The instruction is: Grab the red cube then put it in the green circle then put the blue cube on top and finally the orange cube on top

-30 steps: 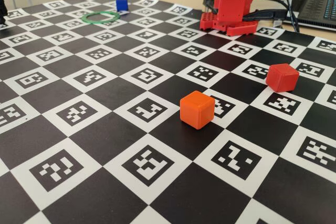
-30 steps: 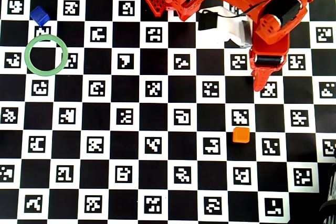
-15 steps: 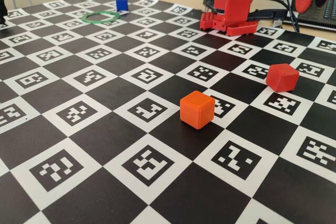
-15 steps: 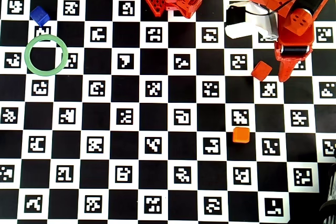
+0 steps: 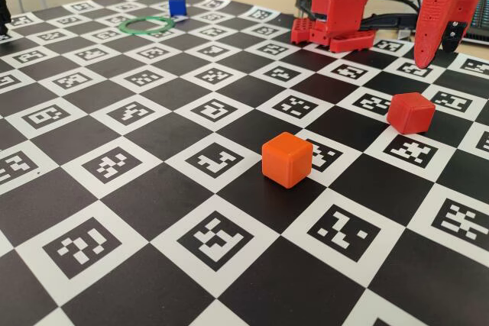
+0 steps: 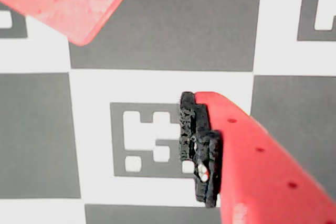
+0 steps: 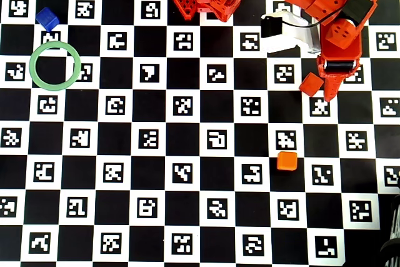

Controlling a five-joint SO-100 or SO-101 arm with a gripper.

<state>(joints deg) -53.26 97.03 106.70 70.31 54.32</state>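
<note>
In the fixed view your gripper (image 5: pixel 422 57) hangs above and behind the red cube (image 5: pixel 411 112), in the wrist view only one finger (image 6: pixel 252 166) shows (so you cannot tell its opening), and overhead the cube (image 7: pixel 310 84) sits just left of it.

Fixed view: low, near the bench (image 5: pixel 153 181) front, facing the arm base. Overhead: straight down. Wrist: close above the board. All share the red cube (image 7: pixel 310 84).
</note>
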